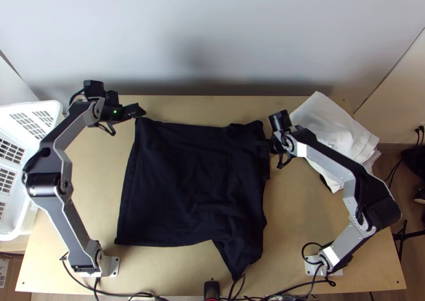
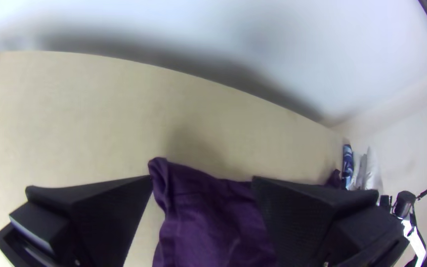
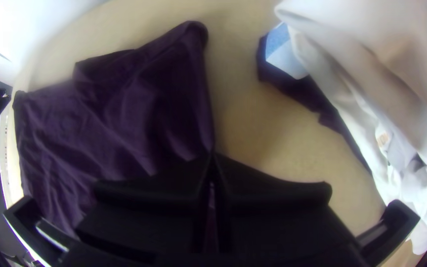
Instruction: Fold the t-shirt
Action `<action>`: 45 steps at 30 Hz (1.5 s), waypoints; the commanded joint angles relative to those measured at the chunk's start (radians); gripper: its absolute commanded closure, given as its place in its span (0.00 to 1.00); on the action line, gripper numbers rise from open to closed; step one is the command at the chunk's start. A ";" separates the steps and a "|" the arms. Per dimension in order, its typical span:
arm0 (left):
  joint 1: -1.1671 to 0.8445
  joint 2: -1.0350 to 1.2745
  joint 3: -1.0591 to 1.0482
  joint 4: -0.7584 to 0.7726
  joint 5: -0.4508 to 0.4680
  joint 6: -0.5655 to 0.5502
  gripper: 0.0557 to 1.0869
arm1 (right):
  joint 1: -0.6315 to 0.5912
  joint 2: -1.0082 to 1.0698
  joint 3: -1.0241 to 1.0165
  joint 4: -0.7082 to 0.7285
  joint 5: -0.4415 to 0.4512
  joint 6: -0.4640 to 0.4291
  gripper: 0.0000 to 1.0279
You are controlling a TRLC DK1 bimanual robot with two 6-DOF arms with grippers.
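Open table [image 1: 194, 109] beyond the t-shirt [image 1: 186, 184], left jaws [image 1: 142, 111] apart at its corner, right jaws [image 1: 269, 146] tight on its edge.

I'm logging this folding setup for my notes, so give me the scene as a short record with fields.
Garment: dark t-shirt, mostly spread, its near right part gathered with a point of cloth sticking out
Left gripper: fingers apart, at the shirt's far left corner
Right gripper: shut on the shirt's right edge
Left side: white basket
Right side: heap of mostly white cloth
Surface: light wooden table
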 commanded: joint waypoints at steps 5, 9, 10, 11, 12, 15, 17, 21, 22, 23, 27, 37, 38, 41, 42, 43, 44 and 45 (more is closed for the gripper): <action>0.004 0.075 0.094 -0.032 -0.018 0.040 0.16 | 0.000 -0.015 -0.002 0.000 0.002 0.011 0.97; 0.017 0.058 0.064 -0.014 -0.015 -0.010 0.93 | -0.002 -0.028 0.007 0.000 0.002 0.022 0.97; 0.023 0.054 0.060 -0.006 -0.013 -0.028 0.96 | -0.002 -0.032 0.007 0.000 0.002 0.022 0.97; 0.030 0.052 0.058 -0.011 -0.007 -0.051 0.97 | -0.002 -0.037 0.007 0.000 0.002 0.023 0.97; 0.037 0.052 0.058 -0.018 0.010 -0.059 0.97 | -0.002 -0.041 0.007 0.000 0.002 0.022 0.97; 0.052 0.029 0.032 -0.029 0.026 -0.059 0.97 | -0.003 -0.055 0.004 -0.004 0.002 0.023 0.97; 0.063 0.005 0.012 -0.032 0.031 -0.056 0.97 | -0.007 -0.067 0.004 -0.009 0.002 0.023 0.97; 0.090 -0.027 -0.008 -0.057 0.085 -0.045 0.97 | -0.014 -0.080 -0.001 -0.011 0.002 0.023 0.97; 0.090 -0.029 -0.011 -0.057 0.086 -0.040 0.96 | -0.014 -0.080 -0.004 -0.011 0.002 0.023 0.97; 0.090 -0.029 -0.011 -0.057 0.085 -0.034 0.94 | -0.014 -0.081 -0.007 -0.011 0.002 0.025 0.97; 0.081 -0.006 -0.014 -0.077 0.083 -0.028 0.31 | -0.010 -0.084 -0.017 -0.012 0.002 0.031 0.97; 0.027 0.063 0.018 -0.087 0.077 0.000 0.27 | -0.023 -0.084 -0.024 -0.012 0.002 0.030 0.97; 0.024 0.074 0.028 -0.087 0.077 0.000 0.27 | -0.023 -0.083 -0.025 -0.012 0.002 0.030 0.97; 0.012 0.106 0.048 -0.081 0.077 -0.006 0.28 | -0.023 -0.078 -0.033 -0.011 0.002 0.033 0.97; 0.004 0.114 0.049 -0.081 0.079 -0.008 0.34 | -0.023 -0.078 -0.036 -0.011 0.002 0.039 0.97; 0.000 0.121 0.052 -0.068 0.079 -0.030 0.55 | -0.022 -0.077 -0.042 -0.011 0.002 0.043 0.97; -0.002 0.123 0.049 -0.032 0.075 -0.083 0.85 | -0.020 -0.077 -0.045 -0.012 0.002 0.049 0.97; 0.001 0.114 0.038 0.020 0.071 -0.134 0.96 | -0.019 -0.077 -0.048 -0.011 0.002 0.053 0.97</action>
